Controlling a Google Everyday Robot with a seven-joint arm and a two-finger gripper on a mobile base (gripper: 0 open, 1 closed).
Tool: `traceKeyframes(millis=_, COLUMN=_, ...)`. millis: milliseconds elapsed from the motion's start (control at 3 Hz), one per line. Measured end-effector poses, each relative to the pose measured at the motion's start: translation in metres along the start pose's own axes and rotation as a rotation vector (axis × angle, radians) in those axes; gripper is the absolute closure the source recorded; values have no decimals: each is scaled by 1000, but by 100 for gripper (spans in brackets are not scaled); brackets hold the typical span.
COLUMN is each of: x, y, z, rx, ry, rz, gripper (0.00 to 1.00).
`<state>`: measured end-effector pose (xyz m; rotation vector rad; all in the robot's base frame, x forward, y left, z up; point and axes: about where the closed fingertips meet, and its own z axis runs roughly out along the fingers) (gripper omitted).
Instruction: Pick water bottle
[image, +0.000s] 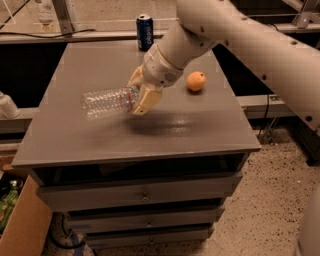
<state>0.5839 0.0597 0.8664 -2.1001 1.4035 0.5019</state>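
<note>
The water bottle (106, 101) is clear, ribbed plastic and lies roughly level, its base pointing left. My gripper (138, 96) is shut on its neck end and holds it just above the grey table top (75, 135), left of centre. The cap is hidden between the tan fingers (146, 101). My white arm reaches in from the upper right.
A blue soda can (145, 32) stands at the table's back edge. An orange (196, 81) lies right of the gripper. Drawers sit under the table top. A cardboard box (22, 230) is on the floor at lower left.
</note>
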Motion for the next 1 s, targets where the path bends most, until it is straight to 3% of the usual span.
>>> traceKeyframes(millis=333, x=-13, y=23, z=-45, rx=128, ry=-24, rz=22, gripper=100)
traceKeyframes(millis=667, x=-2, y=28, z=-62, rx=168, ry=-14, rz=51, gripper=100)
traceKeyframes(millis=1000, x=-4, y=27, z=-58, rx=159, ry=-16, rz=45, gripper=100)
